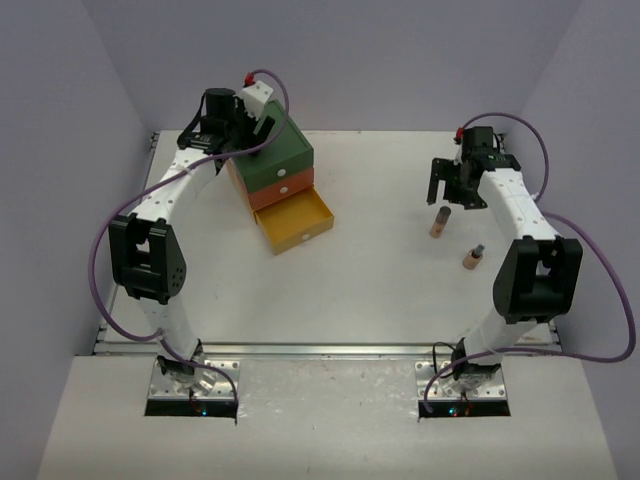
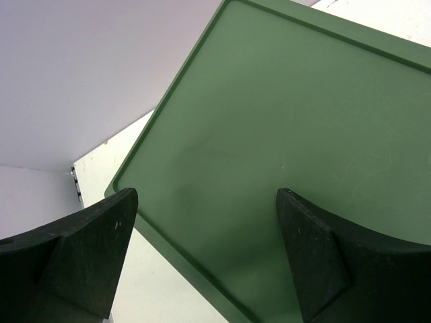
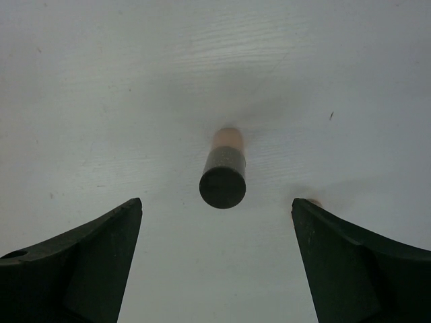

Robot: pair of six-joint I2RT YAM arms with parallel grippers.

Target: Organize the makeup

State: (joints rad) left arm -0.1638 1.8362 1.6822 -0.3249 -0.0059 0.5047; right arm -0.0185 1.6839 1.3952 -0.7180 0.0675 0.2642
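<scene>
Green-orange-yellow drawer box [image 1: 278,165] on white table [image 1: 380,280]

The white bench [image 1: 370,290] bears a drawer box [image 1: 290,160] back left, yellow drawer pulled out, and at right a taller tan bottle [image 1: 440,222] near a shorter bottle [image 1: 473,258].

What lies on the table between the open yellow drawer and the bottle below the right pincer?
Nothing: the top view shows bare table between the yellow drawer and the black-capped bottle under the open right pincer.

Soft, even light falls from above. A faint grey shadow spreads on the matte white table [image 3: 101,101] around the black-capped tan bottle [image 3: 223,171]. Near edges look slightly soft.
</scene>
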